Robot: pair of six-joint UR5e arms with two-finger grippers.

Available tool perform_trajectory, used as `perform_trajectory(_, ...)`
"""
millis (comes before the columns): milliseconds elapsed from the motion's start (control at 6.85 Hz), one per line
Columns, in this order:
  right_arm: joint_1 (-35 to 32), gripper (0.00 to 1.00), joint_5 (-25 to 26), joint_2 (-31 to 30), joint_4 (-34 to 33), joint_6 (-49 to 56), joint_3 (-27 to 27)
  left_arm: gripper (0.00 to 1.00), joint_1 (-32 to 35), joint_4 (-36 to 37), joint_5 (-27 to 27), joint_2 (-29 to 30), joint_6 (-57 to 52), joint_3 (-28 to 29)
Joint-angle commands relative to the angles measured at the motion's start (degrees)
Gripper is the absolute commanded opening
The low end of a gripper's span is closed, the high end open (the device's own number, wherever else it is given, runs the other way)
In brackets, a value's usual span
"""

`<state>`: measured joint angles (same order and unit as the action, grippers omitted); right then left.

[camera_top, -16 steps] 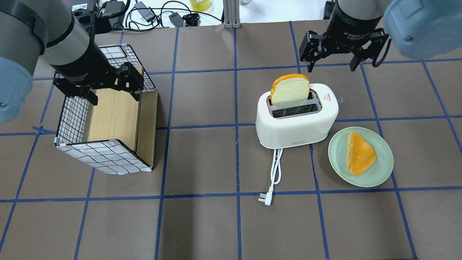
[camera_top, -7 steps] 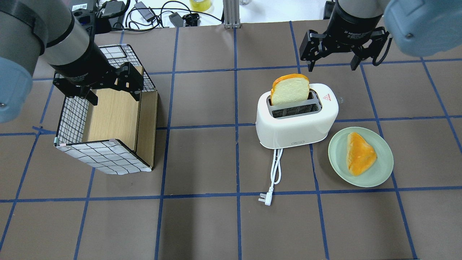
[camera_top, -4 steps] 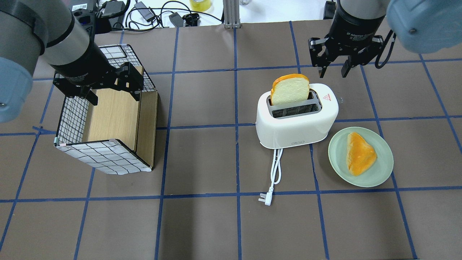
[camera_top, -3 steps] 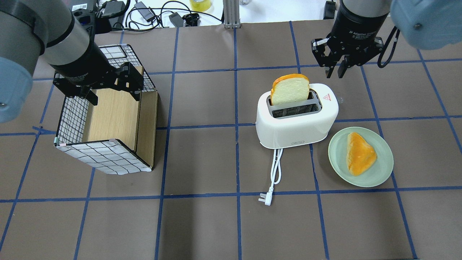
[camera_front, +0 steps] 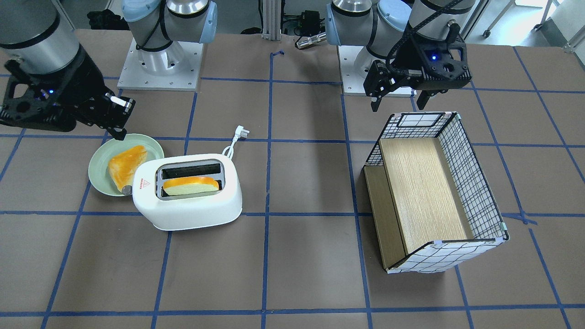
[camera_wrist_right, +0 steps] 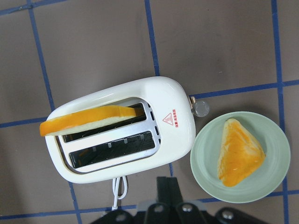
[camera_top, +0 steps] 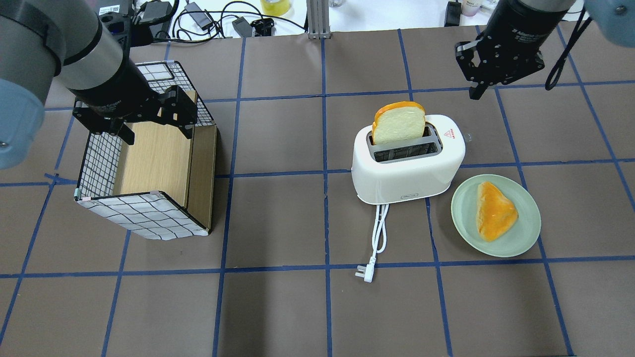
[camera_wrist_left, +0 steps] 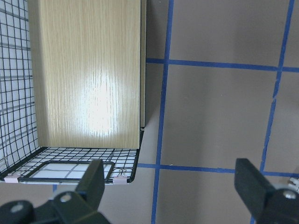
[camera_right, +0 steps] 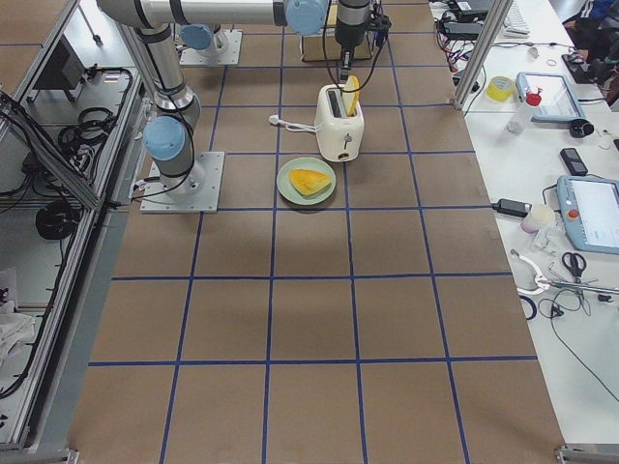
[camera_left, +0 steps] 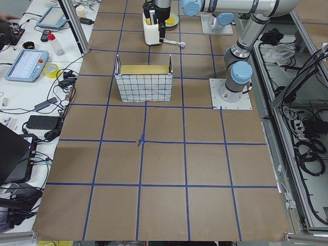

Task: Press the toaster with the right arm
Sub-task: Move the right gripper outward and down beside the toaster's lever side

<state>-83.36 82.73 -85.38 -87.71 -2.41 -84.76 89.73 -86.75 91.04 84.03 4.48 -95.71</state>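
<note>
The white two-slot toaster (camera_top: 407, 173) stands right of the table's middle, with a bread slice (camera_top: 399, 124) upright in its far slot. It also shows in the front view (camera_front: 192, 212) and the right wrist view (camera_wrist_right: 180, 98). A small round knob (camera_wrist_right: 202, 108) sticks out of its end nearest the plate. My right gripper (camera_top: 475, 93) is shut and empty, in the air beyond the toaster's right end and apart from it; its fingers (camera_wrist_right: 167, 186) sit at the wrist view's lower edge. My left gripper (camera_top: 156, 131) is open and empty above the grid box (camera_top: 144, 213).
A pale green plate (camera_top: 526, 233) with a toasted bread piece (camera_top: 493, 210) lies just right of the toaster. The toaster's white cord ends in a plug (camera_top: 364, 274) on the table in front. Cables and boxes lie along the far edge.
My right gripper's fingers have closed from wide open to shut, and the gripper has moved to the right and slightly back. The left arm, toaster and bread have not moved.
</note>
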Motion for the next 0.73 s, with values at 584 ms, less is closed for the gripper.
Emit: perform_trajectory(584,15.59,0.0,-29.08,7.58,-2.36,16.35,-10.41,1.0,0.0,0.0,0.02,0.0,0.0,0.0)
